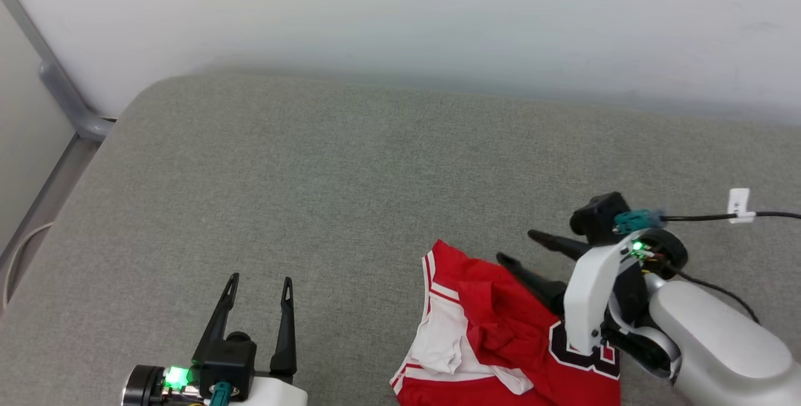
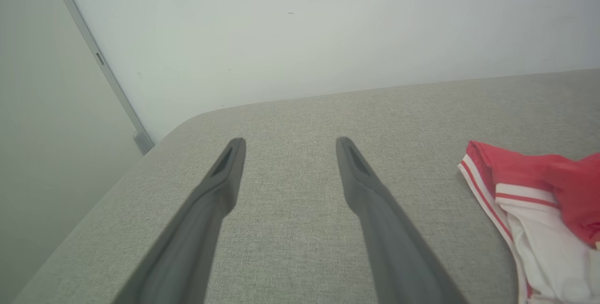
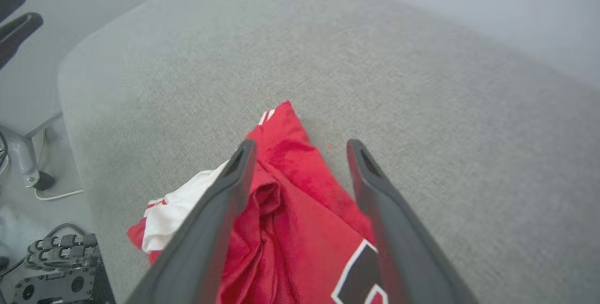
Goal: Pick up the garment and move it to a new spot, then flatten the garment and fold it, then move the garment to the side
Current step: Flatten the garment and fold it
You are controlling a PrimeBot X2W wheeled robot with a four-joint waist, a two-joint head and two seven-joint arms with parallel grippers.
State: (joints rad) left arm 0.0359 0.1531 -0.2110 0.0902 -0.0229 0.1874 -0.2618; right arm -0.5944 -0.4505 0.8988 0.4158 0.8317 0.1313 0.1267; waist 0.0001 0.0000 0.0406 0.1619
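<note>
Hovering spread above the garment, right pincer views black print; left pincer, spread, white sleeve.

Left gripper, right gripper, both agape

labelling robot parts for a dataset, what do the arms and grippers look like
The left gripper and right gripper each have two long black tapered fingers. Both wrists carry a green light and teal connector. The right forearm is pale grey.

Grey fabric-covered surface, pale wall behind it, grey metal post at left
</note>
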